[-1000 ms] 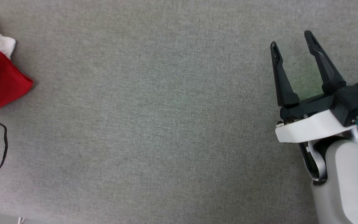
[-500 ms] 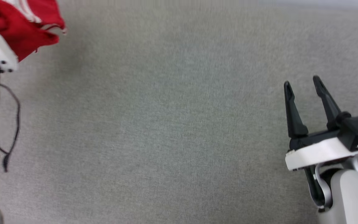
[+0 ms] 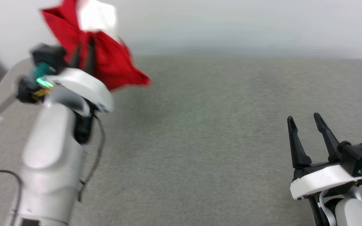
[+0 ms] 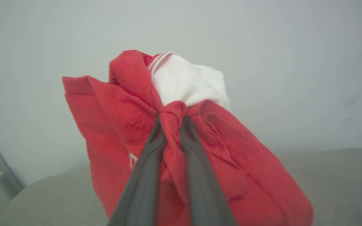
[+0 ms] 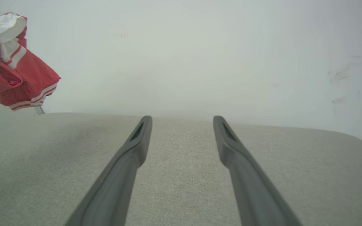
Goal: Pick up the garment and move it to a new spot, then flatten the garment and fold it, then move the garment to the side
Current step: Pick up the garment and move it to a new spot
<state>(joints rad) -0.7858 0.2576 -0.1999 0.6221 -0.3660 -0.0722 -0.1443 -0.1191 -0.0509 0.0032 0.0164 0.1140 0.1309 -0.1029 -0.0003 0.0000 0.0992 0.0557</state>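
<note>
Spanning the scene beneath both pincers: grey fabric worktop [image 3: 200, 141]. Red jersey T-shirt [image 3: 112, 62], bunched with a white sleeve showing, hangs clear above it, clamped in the left pincer [image 4: 171, 121]. Right pincer [image 3: 303, 116], well apart, spread wide and empty.

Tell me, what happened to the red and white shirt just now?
The left gripper, still shut on the red jersey T-shirt with white sleeves, has lifted it, bunched, off the grey fabric table into the air. The head view tilted up too, so the whole picture shifted. The right gripper stayed open and empty above the table.
</note>
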